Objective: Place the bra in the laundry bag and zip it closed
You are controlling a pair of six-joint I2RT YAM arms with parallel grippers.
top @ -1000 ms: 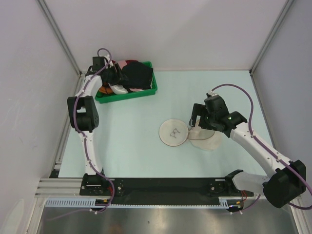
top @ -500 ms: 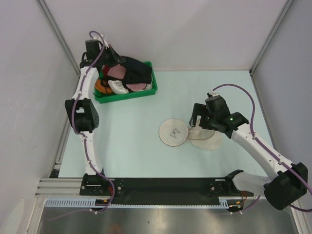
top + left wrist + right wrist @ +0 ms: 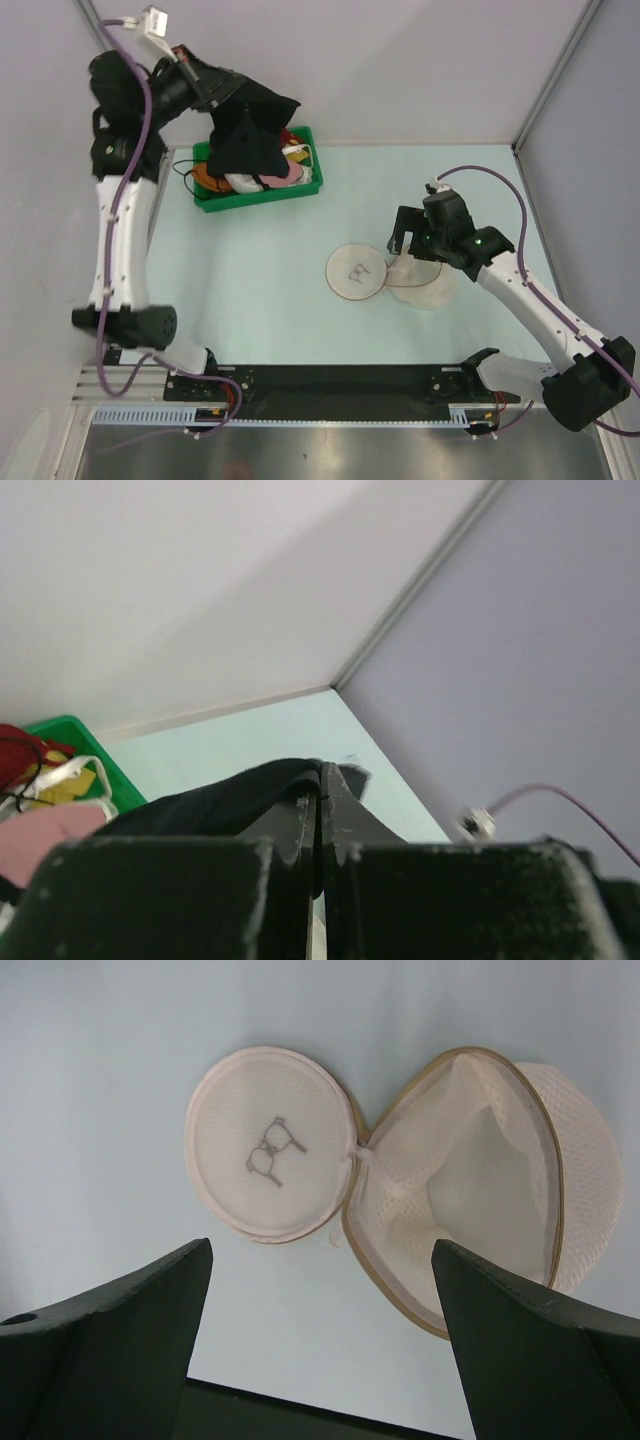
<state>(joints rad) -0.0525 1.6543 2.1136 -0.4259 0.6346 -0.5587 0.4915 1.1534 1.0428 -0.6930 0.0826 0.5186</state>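
Lifting clear of the green bin (image 3: 256, 196), the left gripper (image 3: 222, 93) is now raised high, jaws pressed together on the bra (image 3: 250, 135), which hangs above the bin. Right gripper (image 3: 320, 1250), jaws spread, hovers over the laundry bag (image 3: 480, 1190); its wrist view shows the mouth gaping, lid (image 3: 270, 1145) flipped leftward. Bare table (image 3: 250, 290) between bin and bag.

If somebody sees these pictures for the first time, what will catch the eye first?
The black bra stands out first: it hangs from the shut left gripper, high over the green bin at the far left. Next comes the laundry bag at centre right, lying open with its round lid flipped flat to its left, and the open right gripper above it.
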